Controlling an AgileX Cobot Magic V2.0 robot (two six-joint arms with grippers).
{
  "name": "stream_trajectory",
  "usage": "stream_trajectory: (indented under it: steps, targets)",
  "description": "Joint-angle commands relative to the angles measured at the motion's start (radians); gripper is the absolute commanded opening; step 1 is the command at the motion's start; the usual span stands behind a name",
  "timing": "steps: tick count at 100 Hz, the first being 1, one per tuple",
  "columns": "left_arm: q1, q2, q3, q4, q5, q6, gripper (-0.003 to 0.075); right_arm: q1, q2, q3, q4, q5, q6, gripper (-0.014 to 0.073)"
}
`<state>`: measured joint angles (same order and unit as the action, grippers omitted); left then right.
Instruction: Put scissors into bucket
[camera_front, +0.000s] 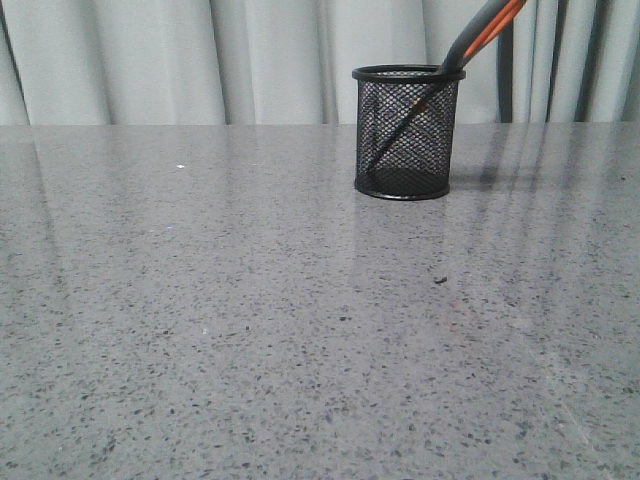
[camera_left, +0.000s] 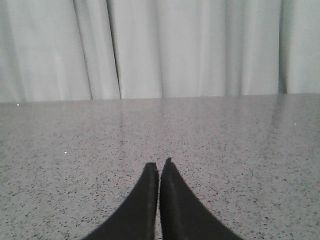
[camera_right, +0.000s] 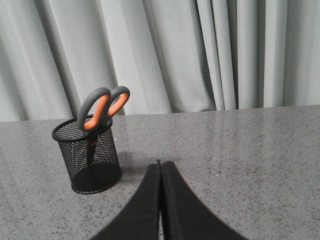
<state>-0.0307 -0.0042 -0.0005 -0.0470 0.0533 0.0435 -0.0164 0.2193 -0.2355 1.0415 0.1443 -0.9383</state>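
Observation:
The black wire-mesh bucket (camera_front: 407, 133) stands upright on the grey speckled table, right of centre in the front view. The scissors (camera_front: 482, 32) stand in it, blades down, leaning to the right, with the grey and orange handles sticking out above the rim. Both show in the right wrist view, the bucket (camera_right: 89, 156) and the scissors' handles (camera_right: 102, 108). My right gripper (camera_right: 160, 164) is shut and empty, high over the table, apart from the bucket. My left gripper (camera_left: 159, 163) is shut and empty over bare table. Neither gripper shows in the front view.
A pale pleated curtain (camera_front: 250, 55) hangs behind the table's far edge. The grey speckled table (camera_front: 250, 330) stretches across the front view. A small dark speck (camera_front: 440, 280) lies on it in front of the bucket.

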Motion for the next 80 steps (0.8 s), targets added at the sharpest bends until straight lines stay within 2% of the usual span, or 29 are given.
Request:
stream_trajectory:
  steps: [1,18,80]
  targets:
    - [0.005,-0.027,0.018,0.009,-0.089,-0.015,-0.0020,-0.006,0.008,-0.026,0.010,-0.046,-0.007,-0.0069]
    - [0.003,-0.027,0.018,0.011,-0.031,-0.015,-0.0020,-0.007,0.008,-0.026,0.010,-0.046,-0.007,-0.0069]
    - [0.003,-0.027,0.016,0.011,-0.031,-0.015,-0.0020,-0.007,0.008,-0.026,0.010,-0.048,-0.007,-0.0069]
